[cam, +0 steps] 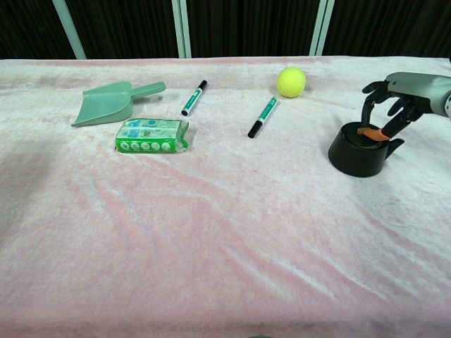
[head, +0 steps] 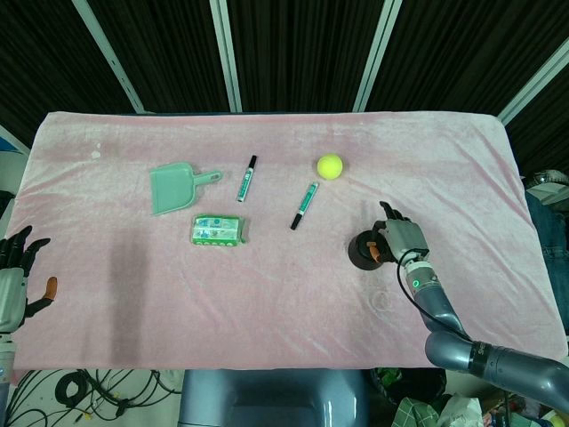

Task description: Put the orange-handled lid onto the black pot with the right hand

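Note:
The black pot [cam: 357, 153] [head: 363, 252] stands on the pink cloth at the right. The lid lies on top of it, and its orange handle [cam: 371, 132] [head: 375, 252] shows above the rim. My right hand [cam: 394, 103] [head: 396, 236] is over the pot, its fingertips pinching the orange handle. My left hand [head: 16, 277] hangs at the table's near left edge with fingers spread and nothing in it; the chest view does not show it.
A yellow-green ball [cam: 291, 81] lies beyond the pot. Two markers [cam: 263, 116] [cam: 194, 97], a green packet [cam: 151, 135] and a green dustpan [cam: 115, 101] lie across the middle and left of the pink cloth [cam: 225, 232].

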Available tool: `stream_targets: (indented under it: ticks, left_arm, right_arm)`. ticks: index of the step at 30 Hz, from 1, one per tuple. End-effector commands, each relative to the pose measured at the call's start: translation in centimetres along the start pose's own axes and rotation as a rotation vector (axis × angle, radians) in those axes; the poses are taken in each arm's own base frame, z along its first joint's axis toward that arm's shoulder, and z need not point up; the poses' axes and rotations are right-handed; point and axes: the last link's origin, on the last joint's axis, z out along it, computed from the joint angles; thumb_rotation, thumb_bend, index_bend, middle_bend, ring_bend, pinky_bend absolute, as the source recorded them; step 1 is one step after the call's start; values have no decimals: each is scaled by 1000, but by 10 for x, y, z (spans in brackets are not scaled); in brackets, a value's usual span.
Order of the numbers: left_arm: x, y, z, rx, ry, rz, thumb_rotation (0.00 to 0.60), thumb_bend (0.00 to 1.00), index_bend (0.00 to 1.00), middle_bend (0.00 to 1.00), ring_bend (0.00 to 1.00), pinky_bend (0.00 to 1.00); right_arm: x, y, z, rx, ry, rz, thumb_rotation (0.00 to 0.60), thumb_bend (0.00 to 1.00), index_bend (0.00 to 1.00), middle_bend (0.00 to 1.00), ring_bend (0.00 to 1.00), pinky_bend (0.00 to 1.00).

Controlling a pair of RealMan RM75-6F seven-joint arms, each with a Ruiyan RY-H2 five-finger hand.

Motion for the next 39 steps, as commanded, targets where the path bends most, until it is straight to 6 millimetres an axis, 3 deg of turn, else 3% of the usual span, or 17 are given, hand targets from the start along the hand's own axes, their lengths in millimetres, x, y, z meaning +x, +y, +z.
stream_targets:
  ticks: [1,12,14,24,27,34,39]
  left_arm:
    - [0,0,0,0,0,0,600,441,180,0,0,0]
    - [0,0,0,0,-2,1,600,441,180,0,0,0]
    - [0,0,0,0,-2,1,600,441,180,0,0,0]
    - [0,0,0,2,-1,0,600,441,180,0,0,0]
    - [0,0,0,1,-3,1,600,441,180,0,0,0]
    - [0,0,0,2,-2,2,600,441,180,0,0,0]
    - [0,0,0,4,2,-2,600,441,180,0,0,0]
  right_arm:
    - [-1,-1,0,0,-2,-1,600,366,642,0,90,174]
    - [-2,5,2,-19,-5,-6,600,361,626,0,90,174]
    - [-2,6,2,-20,-8,-8,600,338,570,0,89,174]
    - [1,8,0,-20,2,-23,600,87,91,0,84,174]
    - [6,8,-2,-21,21,-8,600,55,20,0,84,174]
    - [26,9,-15,1,81,59,600,33,0,0,83,174]
    - [50,17,-46,37,165,82,600,58,0,0,87,174]
